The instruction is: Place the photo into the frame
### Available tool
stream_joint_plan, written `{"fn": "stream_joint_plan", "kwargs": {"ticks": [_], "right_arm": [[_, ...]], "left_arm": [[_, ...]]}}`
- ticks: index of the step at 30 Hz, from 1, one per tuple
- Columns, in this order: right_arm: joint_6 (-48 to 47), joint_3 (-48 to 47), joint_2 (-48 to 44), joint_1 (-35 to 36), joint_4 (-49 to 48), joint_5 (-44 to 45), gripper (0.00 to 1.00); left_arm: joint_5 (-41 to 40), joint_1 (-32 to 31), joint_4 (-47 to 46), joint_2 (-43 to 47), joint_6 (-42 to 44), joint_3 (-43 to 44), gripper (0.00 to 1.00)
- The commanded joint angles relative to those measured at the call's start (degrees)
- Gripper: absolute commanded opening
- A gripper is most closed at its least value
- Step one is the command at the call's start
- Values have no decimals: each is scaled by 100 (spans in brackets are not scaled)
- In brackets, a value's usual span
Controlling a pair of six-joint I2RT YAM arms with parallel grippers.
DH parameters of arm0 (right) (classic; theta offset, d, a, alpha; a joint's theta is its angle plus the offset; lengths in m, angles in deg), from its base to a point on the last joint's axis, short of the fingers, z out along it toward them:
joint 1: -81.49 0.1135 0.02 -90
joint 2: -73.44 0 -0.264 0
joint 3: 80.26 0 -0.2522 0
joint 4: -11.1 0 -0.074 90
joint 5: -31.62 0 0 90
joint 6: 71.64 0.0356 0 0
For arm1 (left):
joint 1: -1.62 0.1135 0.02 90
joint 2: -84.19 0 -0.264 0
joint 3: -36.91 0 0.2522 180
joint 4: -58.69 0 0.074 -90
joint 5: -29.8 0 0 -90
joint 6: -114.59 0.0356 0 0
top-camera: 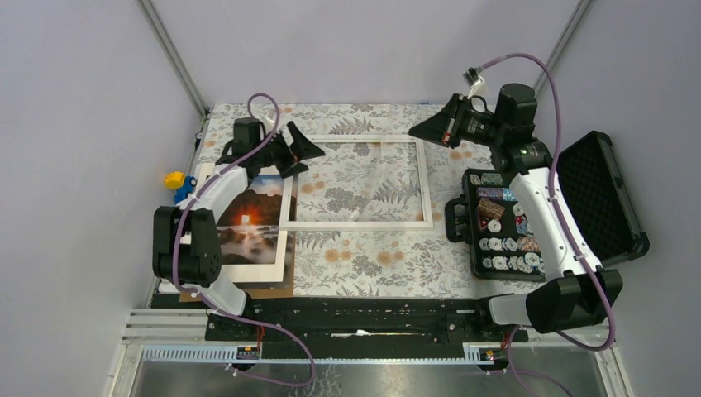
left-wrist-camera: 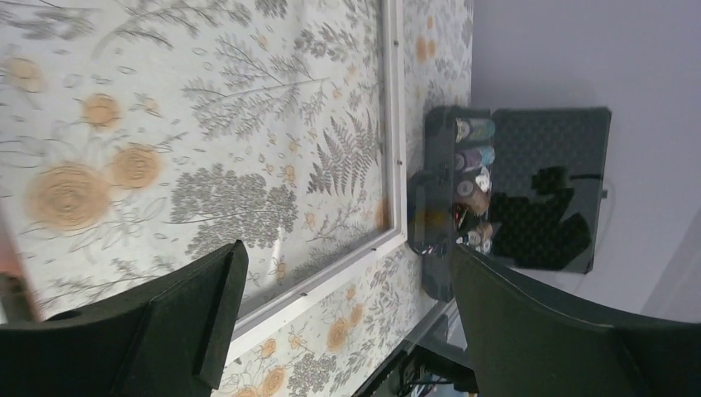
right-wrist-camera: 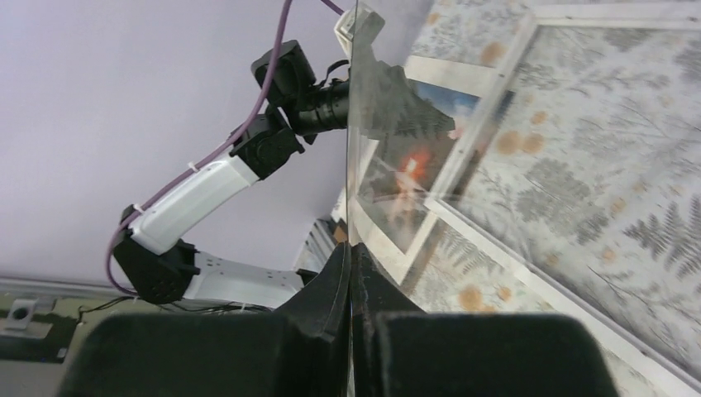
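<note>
Top view is giving the full layout. The photo (top-camera: 252, 217) is lying flat at the left of the surface (top-camera: 372, 263), under a white card mat (top-camera: 248, 271) w/ a window cut-out. A brown backing board (top-camera: 274, 289) is poking out beneath at the near edge. The frame (top-camera: 364, 223) is lying flat just right of the mat, w/ thin white rails and floral cloth showing thru its middle. The photo is sitting outside it. Can't tell if the frame and mat are touching.

L gripper (top-camera: 302, 159) is hovering by the frame's far left corner, fingers spread wide and gripping nothing. R gripper (top-camera: 422, 130) is hanging above the frame's far right corner.

Only the R wrist view is showing what the R gripper is gripping. Its fingers (right-wrist-camera: 322, 298) are pressing together on a thin clear sheet (right-wrist-camera: 388, 99), which is glossy, seen edge-on as a bright line, and mirroring the fern print. The top view isn't making that sheet out.

L wrist view is adding glare inside the frame's rails. Beyond them it is showing an open black case (left-wrist-camera: 546, 141) w/ a foam-lined lid, holding small round items.
</note>
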Motion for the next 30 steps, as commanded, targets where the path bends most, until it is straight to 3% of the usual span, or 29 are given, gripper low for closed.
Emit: {"fn": "stream_joint_plan", "kwargs": {"ticks": [1, 9, 21, 30], "right_arm": [[597, -652, 257, 359, -884, -248, 0], [1184, -1314, 1035, 957, -1753, -201, 0], [2452, -1265, 2244, 1495, -3714, -110, 0], [2898, -2007, 2764, 1840, -4020, -164, 0]], "left_arm": [[-171, 419, 335, 590, 197, 199, 99], [-524, 1104, 799, 938, 391, 99, 99], [-900, 1610, 415, 1109, 157, -555, 99], [-1076, 1645, 257, 1065, 182, -775, 99]]}}
